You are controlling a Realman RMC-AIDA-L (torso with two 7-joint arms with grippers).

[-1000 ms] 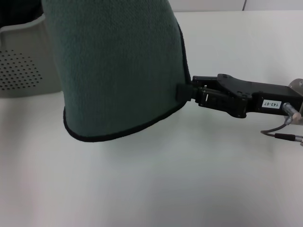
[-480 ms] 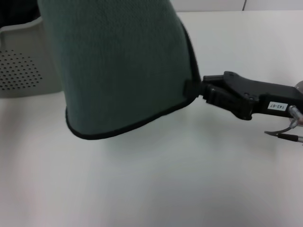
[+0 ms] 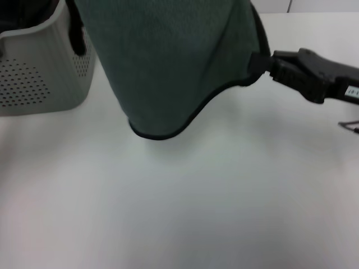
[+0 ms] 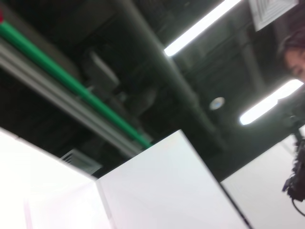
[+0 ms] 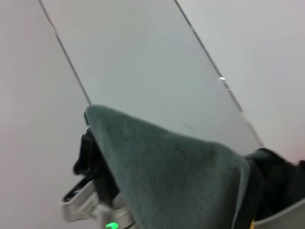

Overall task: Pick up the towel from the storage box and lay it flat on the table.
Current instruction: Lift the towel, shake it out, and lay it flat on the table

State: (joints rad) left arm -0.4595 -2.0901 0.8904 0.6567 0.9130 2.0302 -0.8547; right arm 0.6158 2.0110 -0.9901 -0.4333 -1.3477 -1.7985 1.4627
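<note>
Towel (image 3: 168, 61) hangs limp and light above table (image 3: 224, 213), right gripper (image 3: 259, 63) pinched on its black edging; left gripper unseen, best hold the opposite corner.

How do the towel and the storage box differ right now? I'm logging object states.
The towel is dark green, soft cloth, hanging in the air with its edge pinched by the right end effector; the storage box is light grey, rigid and perforated, standing on the table. The towel hangs lower in view than the box's rim.
</note>
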